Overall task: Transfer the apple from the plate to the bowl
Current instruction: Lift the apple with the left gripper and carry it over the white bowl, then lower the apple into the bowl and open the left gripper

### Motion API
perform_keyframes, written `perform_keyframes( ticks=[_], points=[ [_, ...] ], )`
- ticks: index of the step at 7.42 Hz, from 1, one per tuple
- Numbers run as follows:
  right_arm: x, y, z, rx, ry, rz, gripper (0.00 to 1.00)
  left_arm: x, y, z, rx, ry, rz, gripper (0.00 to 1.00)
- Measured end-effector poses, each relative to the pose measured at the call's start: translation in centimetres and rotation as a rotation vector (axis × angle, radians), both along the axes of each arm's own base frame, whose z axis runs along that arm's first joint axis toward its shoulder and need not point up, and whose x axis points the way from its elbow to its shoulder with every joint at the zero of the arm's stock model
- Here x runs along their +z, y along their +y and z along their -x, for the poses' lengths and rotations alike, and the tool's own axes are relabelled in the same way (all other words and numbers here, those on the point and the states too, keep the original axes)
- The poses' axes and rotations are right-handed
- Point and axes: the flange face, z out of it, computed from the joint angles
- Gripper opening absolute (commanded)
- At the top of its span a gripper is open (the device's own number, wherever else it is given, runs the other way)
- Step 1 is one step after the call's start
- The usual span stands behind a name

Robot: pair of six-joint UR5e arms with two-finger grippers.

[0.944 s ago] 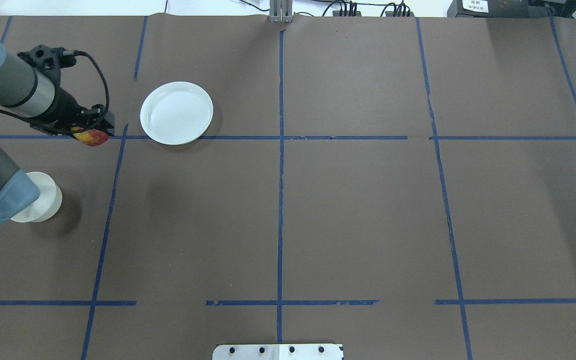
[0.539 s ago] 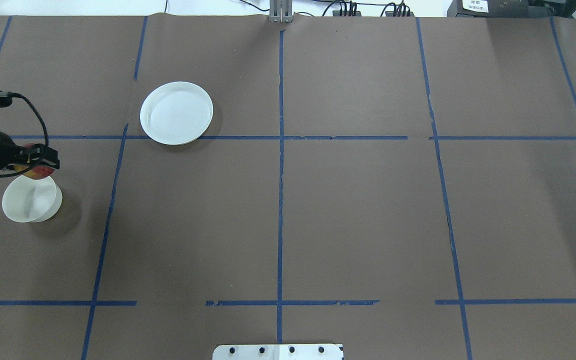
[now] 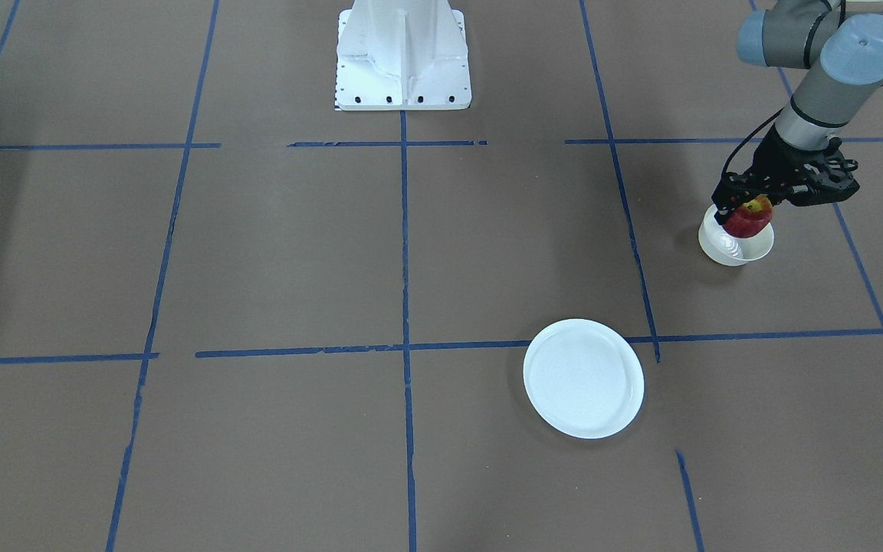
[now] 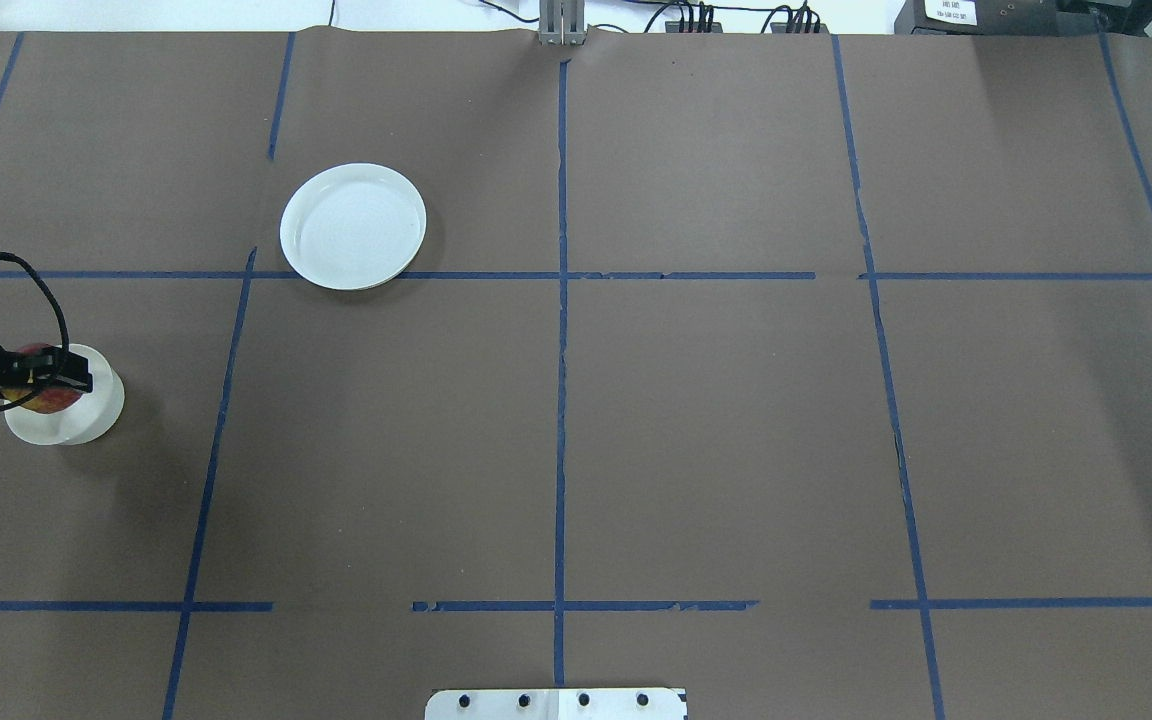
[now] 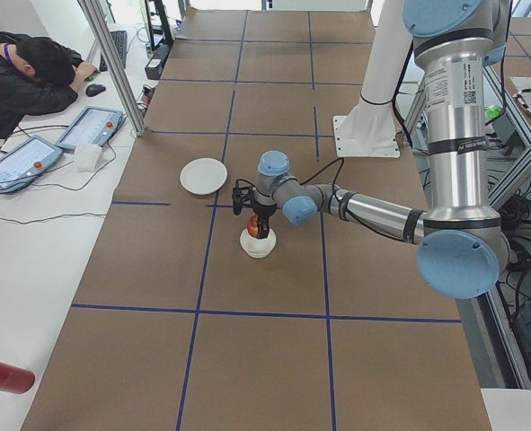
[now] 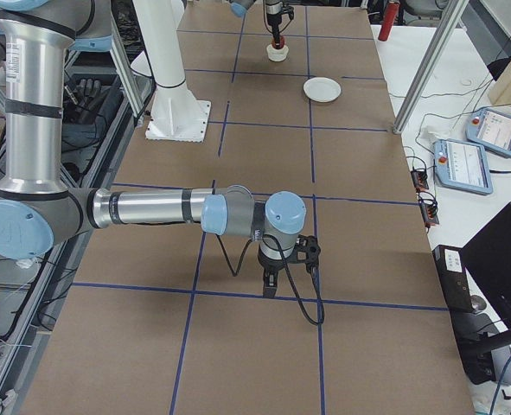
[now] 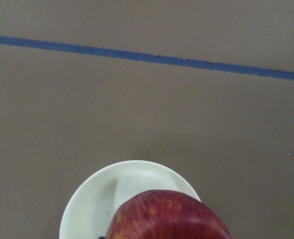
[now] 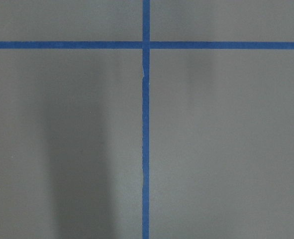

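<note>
Front-facing view: my left claw [image 3: 749, 207] is clenched on the apple [image 3: 748, 221], which hangs directly over the bowl [image 3: 733, 249] with its underside at about rim level. The plate [image 3: 583, 378] lies bare, well apart on the tabletop [image 3: 296, 253]. Overhead view: the apple falls within the outline of the bowl's mouth, slightly left of its middle, though the camera's slant may account for that. Left side view: the apple sits just above the bowl, with the claw pointing straight down. Right side view: my right claw [image 6: 271, 278] hangs well above the tabletop, far from the work, and I cannot tell whether it is released or clenched. Left wrist view: the apple fills the bottom edge and the bowl's rim curves round behind it. Right wrist view: tape lines only. Finding: the step in hand is the release. Recommendation: centre over the mouth, lower until the apple sits inside the walls, then open gently. The bowl looks light, though clearly wider than the apple, so touching the rim could tip it. Withdraw straight up.
</note>
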Motion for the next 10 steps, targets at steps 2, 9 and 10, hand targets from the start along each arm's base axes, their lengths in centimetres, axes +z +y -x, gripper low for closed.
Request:
perform_keyframes(
  ticks=[2, 9, 10],
  points=[
    [0.0, 0.0, 0.0, -0.001, 0.000, -0.001, 1.00, 1.6, 0.1, -0.5, 0.013, -0.005, 0.004, 0.00],
    [0.0, 0.0, 0.0, 0.000, 0.000, 0.000, 1.00, 1.2, -0.5, 1.3, 0.103, 0.025, -0.069, 1.00],
    [0.0, 0.0, 0.0, 0.000, 0.000, 0.000, 1.00, 0.5, -1.7, 3.2, 0.114, 0.024, -0.080, 1.00]
  ],
)
